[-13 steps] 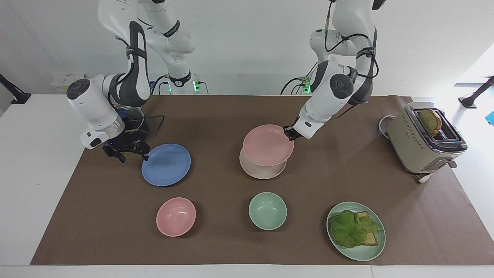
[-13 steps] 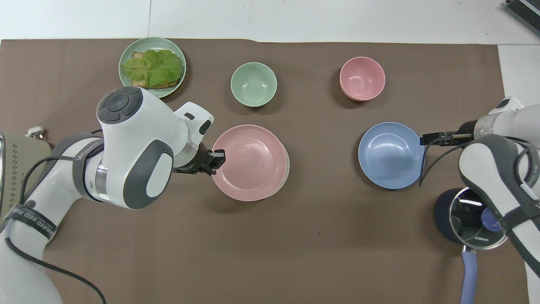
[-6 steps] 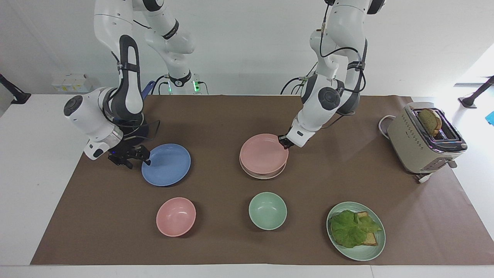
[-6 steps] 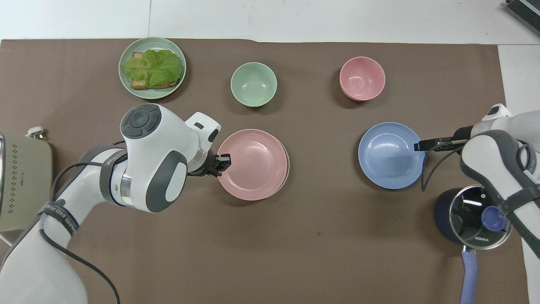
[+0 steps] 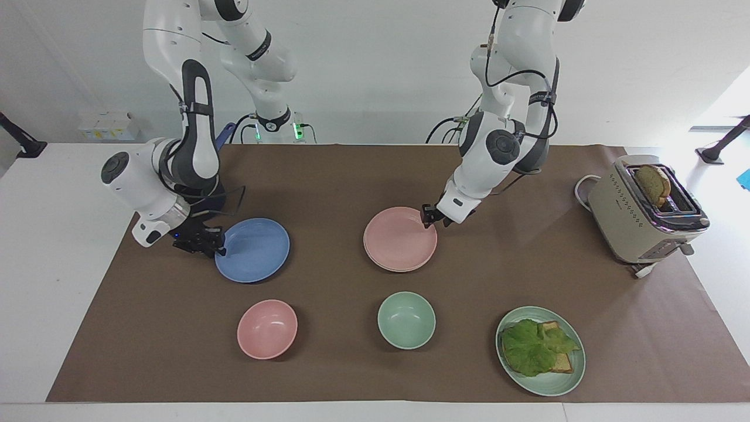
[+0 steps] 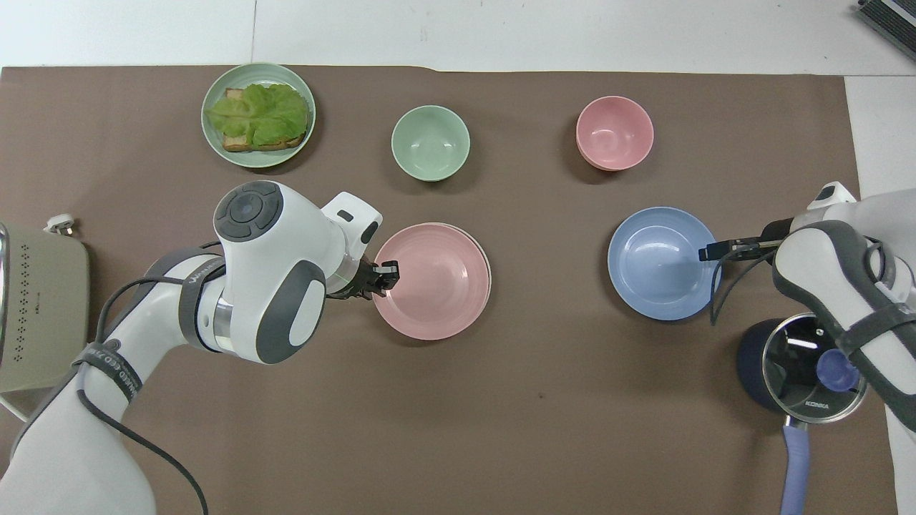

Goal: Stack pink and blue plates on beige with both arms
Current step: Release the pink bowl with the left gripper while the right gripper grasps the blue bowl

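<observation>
Covering white table (image 5: pixel 53 281): brown paper sheet (image 5: pixel 328 375).

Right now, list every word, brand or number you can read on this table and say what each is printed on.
"KONKA": on the glass pot lid, near its rim.
A band of lettering on the left arm is too blurred to read.
Nothing legible on the toaster, the plates or the bowls.

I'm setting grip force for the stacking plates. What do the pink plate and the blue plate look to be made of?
Pink plate: probably plastic or melamine; flat, even colour with only a soft sheen, thin rim. Blue plate: seemingly the same material; same shape, glossy finish, with a bright white highlight. Glazed ceramic is also possible; the look alone cannot rule it out.
</observation>
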{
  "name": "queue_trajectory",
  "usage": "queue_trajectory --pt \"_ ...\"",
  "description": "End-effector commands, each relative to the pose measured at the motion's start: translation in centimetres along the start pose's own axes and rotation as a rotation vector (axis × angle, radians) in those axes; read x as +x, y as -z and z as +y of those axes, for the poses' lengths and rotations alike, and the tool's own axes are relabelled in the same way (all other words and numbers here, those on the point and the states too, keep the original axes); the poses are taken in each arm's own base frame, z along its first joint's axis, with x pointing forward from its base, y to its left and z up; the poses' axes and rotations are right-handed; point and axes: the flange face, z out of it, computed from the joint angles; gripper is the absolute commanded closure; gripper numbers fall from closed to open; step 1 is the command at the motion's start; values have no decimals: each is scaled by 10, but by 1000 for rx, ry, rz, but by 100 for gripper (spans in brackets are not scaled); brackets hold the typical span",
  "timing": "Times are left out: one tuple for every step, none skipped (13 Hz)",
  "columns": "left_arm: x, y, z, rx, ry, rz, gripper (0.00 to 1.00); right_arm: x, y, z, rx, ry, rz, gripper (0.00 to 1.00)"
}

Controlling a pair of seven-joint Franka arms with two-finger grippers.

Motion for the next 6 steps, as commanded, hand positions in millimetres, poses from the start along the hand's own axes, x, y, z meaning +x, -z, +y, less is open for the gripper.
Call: queue_trajectory --pt "31 57 -47 31 50 -11 0 0 1 0 64 -26 27 100" --pt "43 83 -70 61 52 3 0 -2 0 -2 82 -30 16 100" --pt "52 112 -92 68 49 14 0 -2 1 -3 84 -28 14 100" --pt "63 144 -121 71 39 34 0 -1 3 -2 83 -29 17 100" --pt "69 168 -147 92 -3 39 0 -2 4 -2 84 -28 16 100" --pt "72 189 -161 121 -38 52 0 -2 4 -2 85 -27 15 100"
